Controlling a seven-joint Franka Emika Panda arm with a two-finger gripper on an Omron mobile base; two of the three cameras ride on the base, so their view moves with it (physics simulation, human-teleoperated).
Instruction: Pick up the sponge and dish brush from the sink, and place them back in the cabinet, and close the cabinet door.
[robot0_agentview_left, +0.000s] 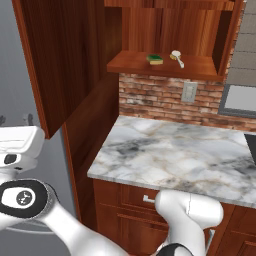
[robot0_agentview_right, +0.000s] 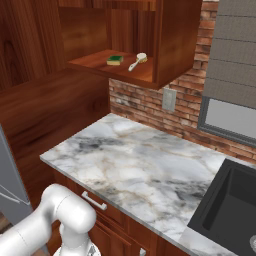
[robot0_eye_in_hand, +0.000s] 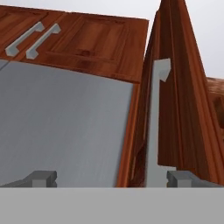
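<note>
The green and yellow sponge (robot0_agentview_left: 155, 59) (robot0_agentview_right: 114, 60) and the cream dish brush (robot0_agentview_left: 177, 57) (robot0_agentview_right: 137, 61) lie side by side on the shelf of the open cabinet (robot0_agentview_left: 165, 67) (robot0_agentview_right: 165, 45). The cabinet door (robot0_agentview_left: 57, 60) stands swung out to the left. In the hand view I see the door (robot0_eye_in_hand: 183, 109) edge-on, with its long silver bar handle (robot0_eye_in_hand: 154, 127) running upward just inside the right fingertip (robot0_eye_in_hand: 179, 178). My gripper (robot0_eye_in_hand: 110, 178) is open, with nothing held between its fingers. A corner of the black sink (robot0_agentview_right: 227, 210) shows at the lower right.
A marble counter (robot0_agentview_left: 175, 155) (robot0_agentview_right: 135, 170) lies under the cabinet, with a brick wall and outlet (robot0_agentview_left: 189, 91) behind it. The grey fridge door (robot0_eye_in_hand: 65, 131) stands left of the cabinet door, and upper cabinets with silver handles (robot0_eye_in_hand: 26, 39) sit above it. Drawers (robot0_agentview_right: 95, 201) sit below the counter.
</note>
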